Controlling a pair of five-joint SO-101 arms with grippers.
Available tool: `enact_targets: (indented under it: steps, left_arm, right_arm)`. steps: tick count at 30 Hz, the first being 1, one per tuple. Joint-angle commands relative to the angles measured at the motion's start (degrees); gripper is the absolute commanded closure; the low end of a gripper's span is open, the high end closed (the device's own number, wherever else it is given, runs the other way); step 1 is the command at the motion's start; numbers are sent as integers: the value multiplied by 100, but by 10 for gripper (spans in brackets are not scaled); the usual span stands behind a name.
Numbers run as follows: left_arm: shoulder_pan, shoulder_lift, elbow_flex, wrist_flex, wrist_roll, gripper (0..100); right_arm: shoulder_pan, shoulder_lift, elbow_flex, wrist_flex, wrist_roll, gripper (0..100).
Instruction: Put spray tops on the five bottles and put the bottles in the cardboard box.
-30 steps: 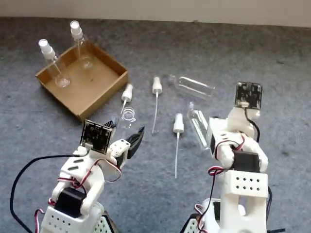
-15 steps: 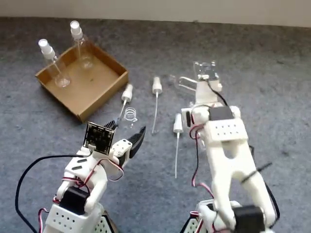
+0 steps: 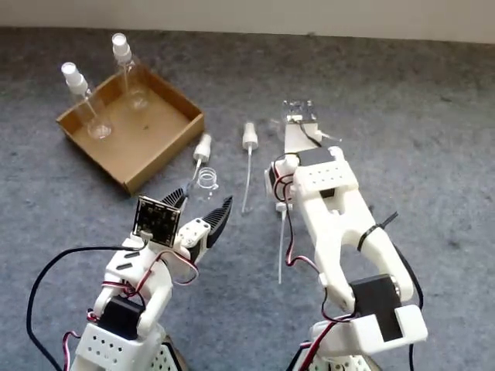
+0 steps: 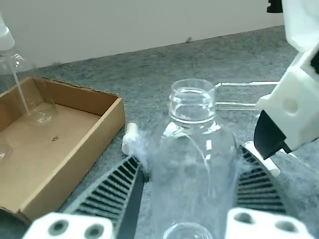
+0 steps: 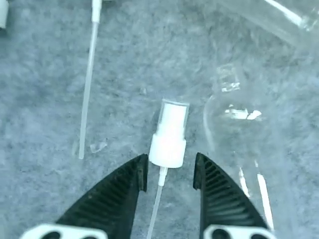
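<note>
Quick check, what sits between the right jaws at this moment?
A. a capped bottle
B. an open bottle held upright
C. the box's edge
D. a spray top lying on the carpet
D: in the right wrist view the right jaws stand open on either side of a white spray top that lies flat on the carpet.

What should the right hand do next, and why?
Probably lower slightly and close on the spray top. The right hand is open and straddles that top where it lies flat, and the left hand holds an uncapped bottle upright, ready for a top.
</note>
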Motion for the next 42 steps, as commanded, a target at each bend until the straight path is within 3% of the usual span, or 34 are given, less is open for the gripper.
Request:
enact_targets:
  steps: [1,10,15,37,42]
  left_arm:
    - [-57,-101,13,-141,26,853]
    - [-66,-101,13,-132,26,853]
    - [-66,-101,13,-132,26,853]
    - [-57,-101,163,-167,26,853]
    - [-22,-101,163,-167,26,853]
  right_arm:
    - [-92,-57,-365,-22,-88,853]
    - [31,-40,-365,-31,-105,853]
    - [31,75,-365,4,-598,852]
    - [57,1446,-804,-295,-580,858]
    - [57,1420,-813,-312,-571,947]
